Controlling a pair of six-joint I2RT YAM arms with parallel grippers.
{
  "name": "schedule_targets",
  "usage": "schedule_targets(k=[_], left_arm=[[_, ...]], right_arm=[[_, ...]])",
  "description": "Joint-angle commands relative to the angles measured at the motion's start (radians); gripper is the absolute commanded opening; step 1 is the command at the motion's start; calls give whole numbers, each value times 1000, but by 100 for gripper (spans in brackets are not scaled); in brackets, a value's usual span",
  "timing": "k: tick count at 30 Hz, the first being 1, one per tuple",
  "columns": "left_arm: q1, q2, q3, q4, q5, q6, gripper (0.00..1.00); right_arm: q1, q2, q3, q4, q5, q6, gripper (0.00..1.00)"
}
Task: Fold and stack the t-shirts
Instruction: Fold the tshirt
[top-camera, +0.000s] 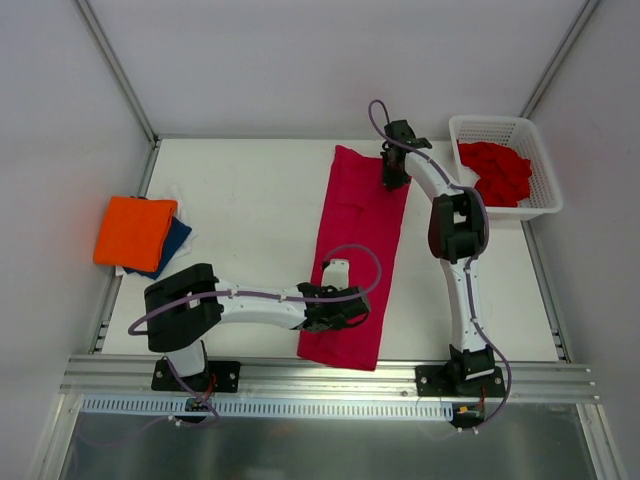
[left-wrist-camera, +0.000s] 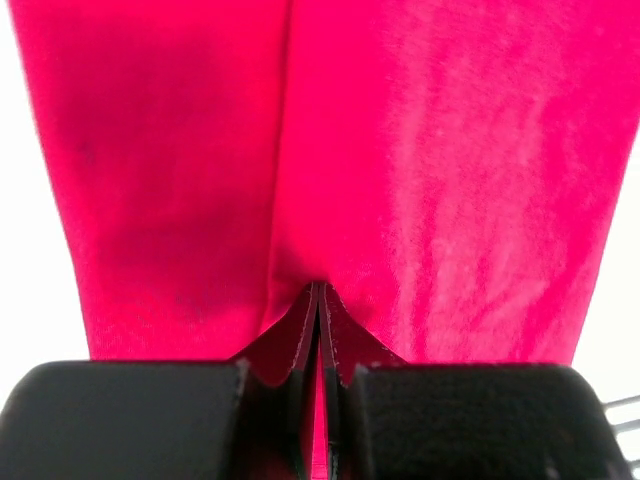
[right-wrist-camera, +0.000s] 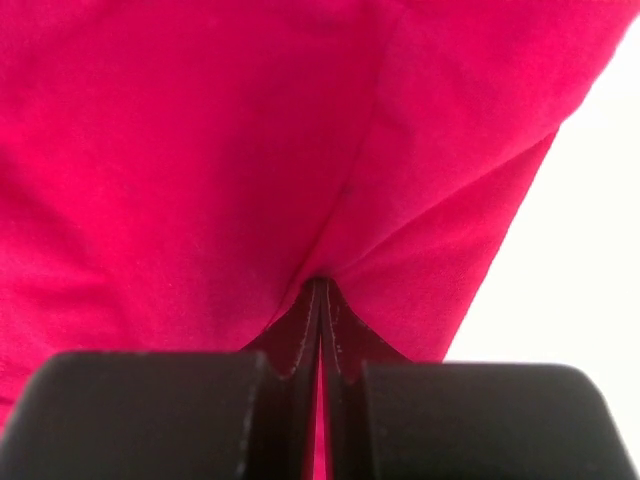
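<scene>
A crimson-pink t-shirt (top-camera: 358, 240) lies folded into a long narrow strip down the middle of the table. My left gripper (top-camera: 345, 312) is shut on the cloth near the strip's near end. In the left wrist view the cloth (left-wrist-camera: 450, 150) puckers at the closed tips (left-wrist-camera: 319, 290). My right gripper (top-camera: 393, 178) is shut on the strip's far right edge. In the right wrist view the cloth (right-wrist-camera: 180, 150) gathers into a crease at the tips (right-wrist-camera: 320, 285). At the left an orange folded t-shirt (top-camera: 135, 232) rests on a dark blue one (top-camera: 176, 243).
A white lattice basket (top-camera: 500, 122) at the far right holds crumpled red t-shirts (top-camera: 495, 172). Metal frame posts run up the back corners, and an aluminium rail (top-camera: 330, 375) crosses the near table edge by the arm bases.
</scene>
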Motion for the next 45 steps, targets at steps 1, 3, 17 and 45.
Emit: schedule_targets(k=[1, 3, 17, 45], left_arm=[[-9, 69, -4, 48, 130, -40, 0], [-13, 78, 19, 55, 139, -40, 0], [-35, 118, 96, 64, 138, -9, 0], [174, -511, -80, -53, -154, 186, 97]], right_arm=[[14, 45, 81, -44, -97, 27, 1], [13, 59, 102, -41, -125, 35, 1], [16, 104, 148, 64, -392, 38, 1], [115, -1111, -877, 31, 67, 115, 61]])
